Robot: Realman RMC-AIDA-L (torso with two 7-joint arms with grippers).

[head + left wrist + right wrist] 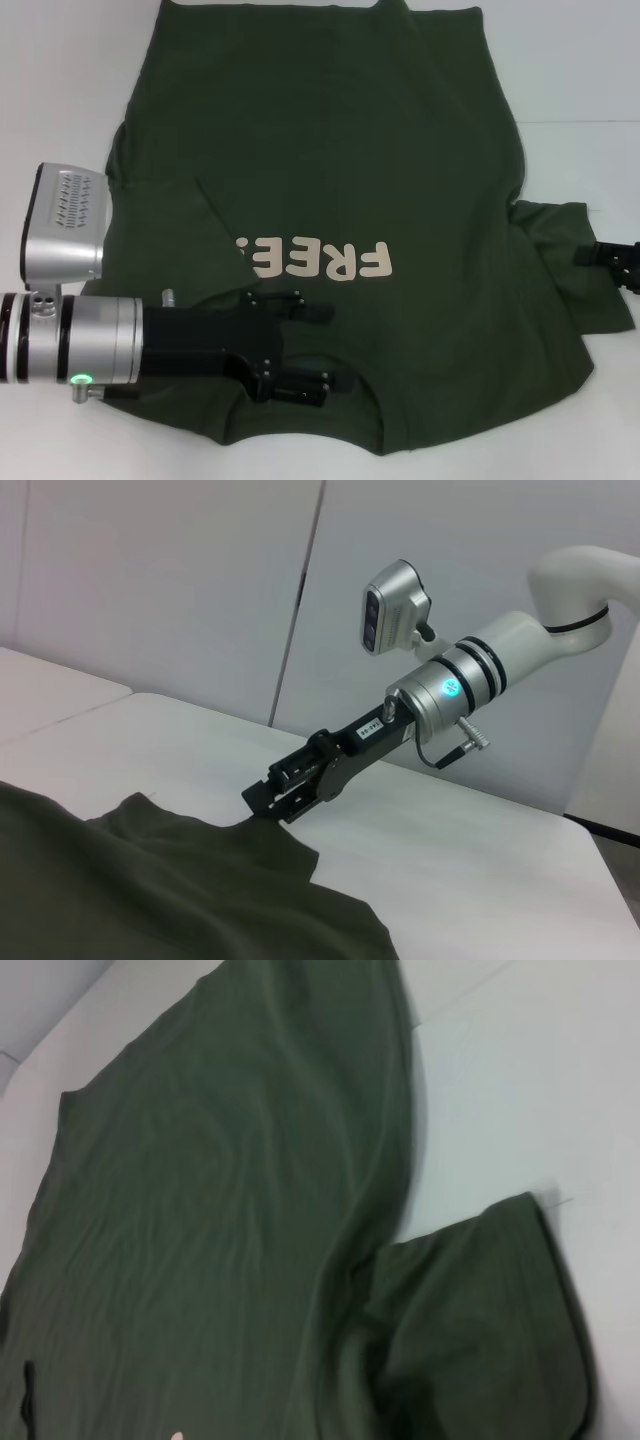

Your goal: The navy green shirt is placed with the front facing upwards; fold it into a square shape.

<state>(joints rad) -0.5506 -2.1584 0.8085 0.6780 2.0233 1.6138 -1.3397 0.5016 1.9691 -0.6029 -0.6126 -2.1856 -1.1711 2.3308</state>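
one navy green shirt (330,180); one white table (590,80); two grippers: left gripper (305,345), right gripper (600,255).

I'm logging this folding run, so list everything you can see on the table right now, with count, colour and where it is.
navy green shirt: one, dark olive green, spread front up across the table, cream lettering on the chest; left-side sleeve folded in over the body, right-side sleeve out flat.
table: one, white, under the shirt.
left gripper: one, black on a silver arm, open, over the shirt below the lettering.
right gripper: one, black, open at the edge of the right-side sleeve.
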